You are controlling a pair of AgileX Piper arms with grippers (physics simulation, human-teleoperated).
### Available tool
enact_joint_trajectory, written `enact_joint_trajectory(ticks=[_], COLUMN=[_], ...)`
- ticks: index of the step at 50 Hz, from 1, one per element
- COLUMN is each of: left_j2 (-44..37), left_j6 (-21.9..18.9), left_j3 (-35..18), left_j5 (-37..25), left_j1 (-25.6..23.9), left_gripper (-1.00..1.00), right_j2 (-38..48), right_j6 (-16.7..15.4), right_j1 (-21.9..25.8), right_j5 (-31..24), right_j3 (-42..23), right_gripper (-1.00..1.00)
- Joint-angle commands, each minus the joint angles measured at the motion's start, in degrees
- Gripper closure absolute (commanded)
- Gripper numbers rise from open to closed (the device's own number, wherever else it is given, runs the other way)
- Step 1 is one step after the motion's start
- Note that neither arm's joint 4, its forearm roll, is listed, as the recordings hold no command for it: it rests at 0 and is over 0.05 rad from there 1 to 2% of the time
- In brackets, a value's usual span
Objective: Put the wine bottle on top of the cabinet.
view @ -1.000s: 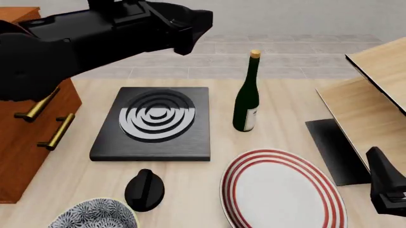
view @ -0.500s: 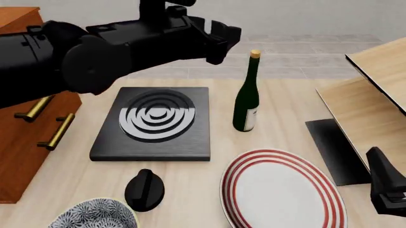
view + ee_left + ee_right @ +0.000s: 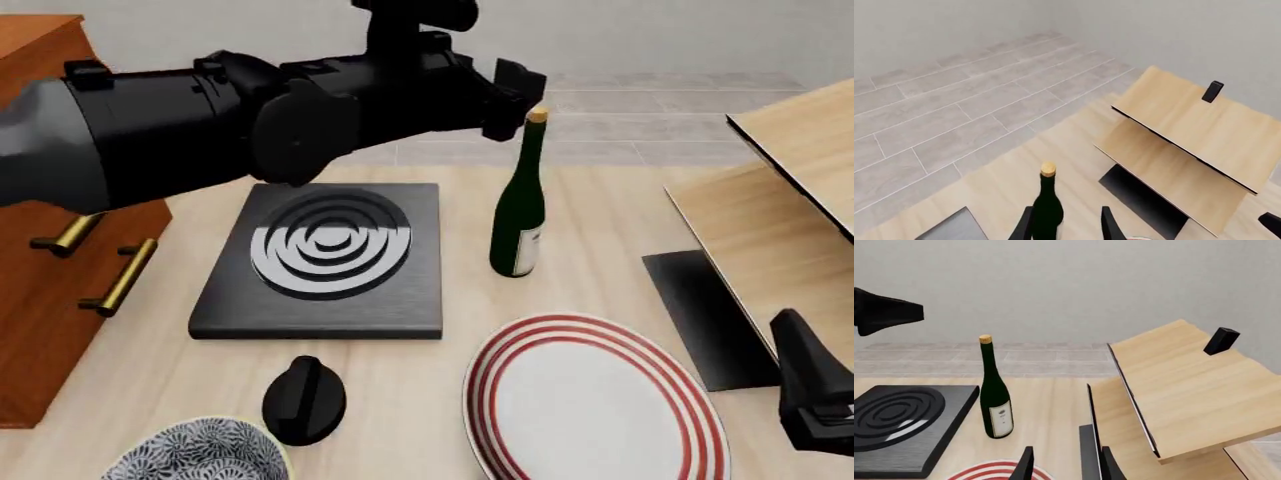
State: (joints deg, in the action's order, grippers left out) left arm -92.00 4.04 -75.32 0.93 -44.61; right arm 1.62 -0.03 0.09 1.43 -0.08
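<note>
The wine bottle (image 3: 518,205) stands upright on the desk (image 3: 601,215) at centre frame in the front view, between the black induction hob (image 3: 324,258) and the pale slanted wooden panel structure (image 3: 787,200) at right, with the red-rimmed plate (image 3: 594,400) lower in the frame. The left hand (image 3: 514,100) sits at upper centre, just beside the bottle's gold cap — its fingers (image 3: 1022,227) are spread apart, flanking the neck in the left wrist view, not clamped. The right hand (image 3: 1064,465) sits at the lower right corner, fingers parted, holding nothing. The cabinet (image 3: 54,260) occupies the left edge, its brass handles facing the hob. A black knob (image 3: 304,400) and patterned bowl (image 3: 200,455) lie lower left.
</note>
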Motion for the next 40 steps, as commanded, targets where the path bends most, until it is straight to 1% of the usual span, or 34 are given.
enact_joint_trajectory(ticks=[1, 17, 32, 35, 40], left_j2=[-3.07, -7.12, -11.49, -12.07, -13.32], left_j6=[0.54, 0.18, -0.66, 0.97, 0.33], left_j3=[-1.24, -1.68, -6.78, -7.31, -8.14], left_j5=[1.08, 3.51, 2.26, 2.29, 2.24], left_j1=[0.19, -0.2, -1.08, -1.27, -1.43], left_gripper=[-1.0, -1.0, -1.0, -1.0, -1.0], right_j2=[-0.01, 0.56, 0.6, 0.92, 0.71], right_j6=[0.0, 0.06, 0.02, 0.04, 0.02], right_j1=[0.0, 0.0, 0.01, 0.01, 0.02], right_j5=[0.01, 0.49, 0.57, 0.9, 0.69], right_j3=[0.01, 0.0, 0.0, 0.03, 0.0], right_gripper=[-1.0, -1.0, -1.0, -1.0, -1.0])
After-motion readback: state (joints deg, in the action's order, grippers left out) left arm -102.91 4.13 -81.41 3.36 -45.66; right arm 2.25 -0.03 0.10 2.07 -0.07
